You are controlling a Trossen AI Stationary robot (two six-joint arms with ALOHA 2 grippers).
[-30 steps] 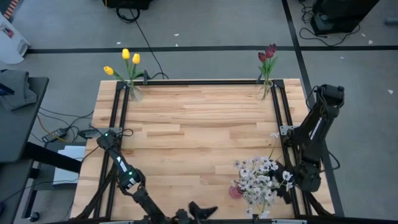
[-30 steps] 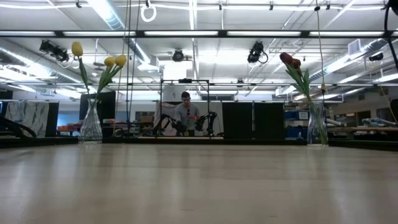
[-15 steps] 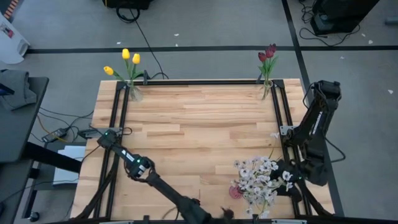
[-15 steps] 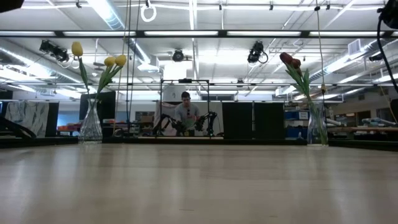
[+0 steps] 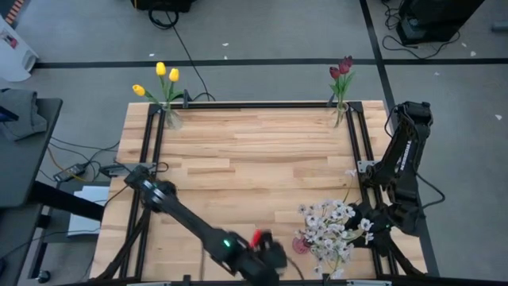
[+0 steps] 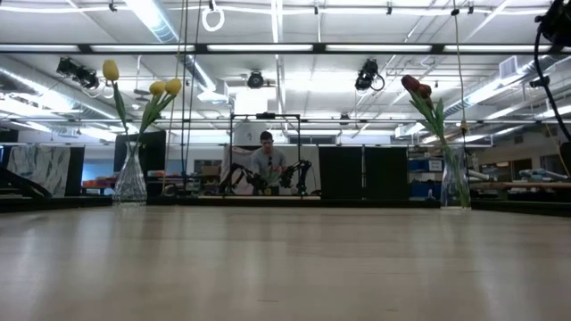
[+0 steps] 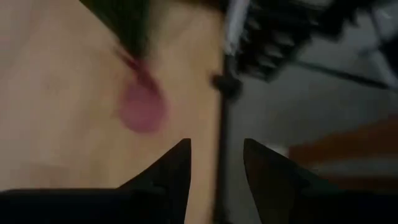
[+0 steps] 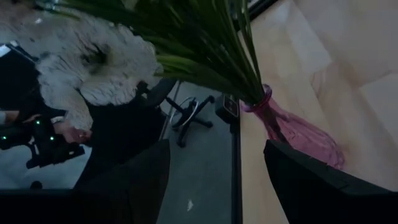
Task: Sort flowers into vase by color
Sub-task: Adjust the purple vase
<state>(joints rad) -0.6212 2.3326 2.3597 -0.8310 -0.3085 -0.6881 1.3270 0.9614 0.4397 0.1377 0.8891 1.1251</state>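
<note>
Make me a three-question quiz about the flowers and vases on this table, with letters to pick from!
1. Where does the clear glass vase of yellow tulips stand on the wooden table?
A. far left corner
B. middle
C. near right corner

2. How many yellow tulip heads show?
A. one
B. three
C. six

3. What holds the spray of small whitish blossoms?
A. nothing, it lies flat
B. a pink glass vase
C. a person's hand

Answers: 1 A, the high view shows it at the far left corner. 2 B, three yellow heads are visible. 3 B, the right wrist view shows green stems entering the pink vase's neck.
</note>
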